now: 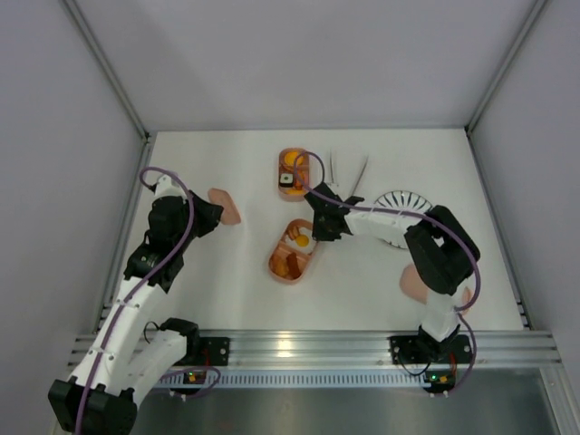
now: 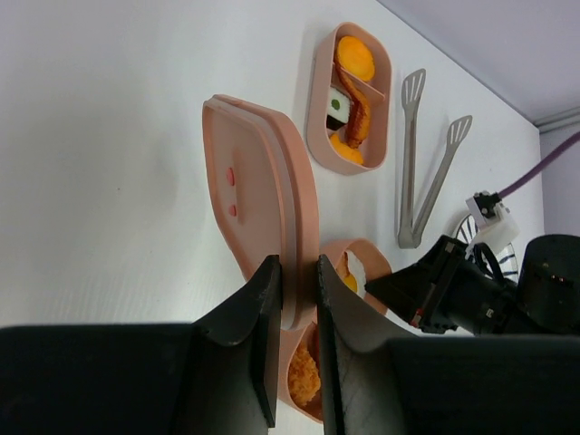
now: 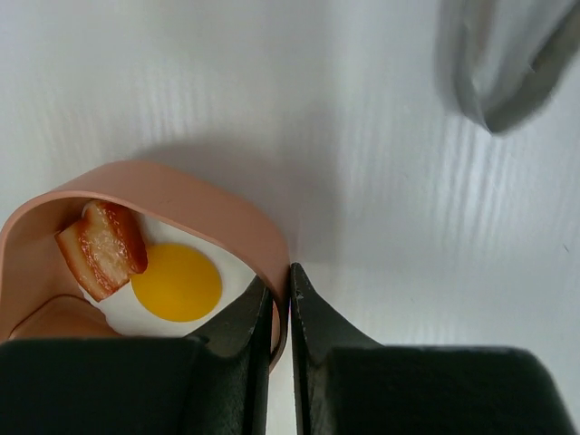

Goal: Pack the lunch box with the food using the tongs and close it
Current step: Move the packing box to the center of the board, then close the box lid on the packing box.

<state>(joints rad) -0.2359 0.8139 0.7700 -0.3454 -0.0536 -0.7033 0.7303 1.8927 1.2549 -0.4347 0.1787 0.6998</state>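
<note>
Findings, taken from the arm bases outward on the overhead view, with 6 o'clock at the bases.

1. At 5 o'clock, beside the right arm's base, lies a pink piece (image 1: 414, 284), partly hidden by the arm. It is apparently a second lid.
2. At table centre stands the near tray (image 3: 181, 186) of the lunch box. It holds a fried egg (image 3: 177, 283) and a bacon strip (image 3: 101, 249).
3. The right gripper (image 3: 279, 283) is pinched narrow on this tray's rim, with one finger inside the wall and one outside. Judgement: the grip serves to steady or shift the tray, not to pick food.
4. At 9 o'clock the left gripper (image 2: 297, 272) is clamped on the edge of a lid (image 2: 258, 181), which it holds on edge and clear of the trays. Judgement: the lid is being kept ready for closing.
5. At 3 o'clock is a striped plate (image 1: 403, 201), mostly covered by the right arm.
6. At 12 o'clock is the far tray (image 2: 314, 109), loaded and uncovered.
7. At 1 o'clock, just beside the far tray, the tongs (image 2: 408, 163) lie flat on the table in an open V. Neither gripper holds them.

Assessment: packing appears complete, and closing is not yet done.
</note>
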